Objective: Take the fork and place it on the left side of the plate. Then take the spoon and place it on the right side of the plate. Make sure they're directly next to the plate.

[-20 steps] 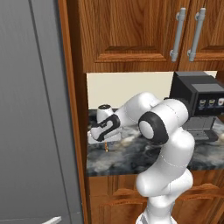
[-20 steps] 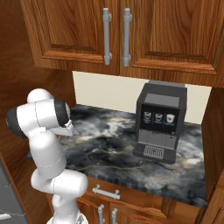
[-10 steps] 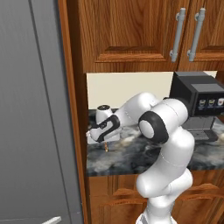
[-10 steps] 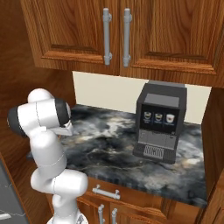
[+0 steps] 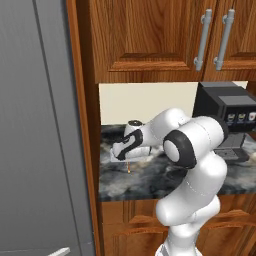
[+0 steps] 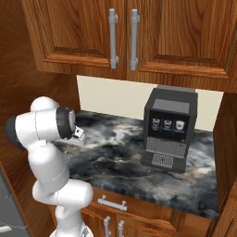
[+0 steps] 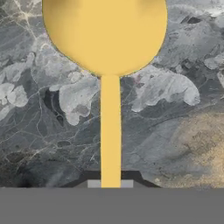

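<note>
right now the gripper (image 7: 110, 183) is clamped narrow on the spoon (image 7: 107, 65), its two dark fingertips (image 7: 94, 183) pressed against either side of the yellow handle at the bottom of the hand view. from there the handle runs straight up to the broad, round yellow bowl, which reaches the top edge of that view. under the spoon lies the marbled grey counter (image 7: 175, 127), with pale patches beside the handle and a tan patch lower right of it.

in the left base view the arm (image 5: 190, 150) folds over from the lower right and reaches left across the counter (image 5: 150, 175). its hand (image 5: 129, 145) hangs low over the counter's left end, well apart from the black coffee machine (image 5: 225, 117), and near the wooden side panel (image 5: 82, 125). a thin orange-brown sliver of the spoon (image 5: 129, 167) pokes out below the hand, just above the stone; whether it touches the stone cannot be told.

in the right base view the hand (image 6: 77, 138) sits beside the big white shoulder joint, over the counter's (image 6: 120, 152) left part, far left of the coffee machine (image 6: 169, 127). wooden cabinet doors (image 6: 120, 32) with grey handles hang above the counter.
</note>
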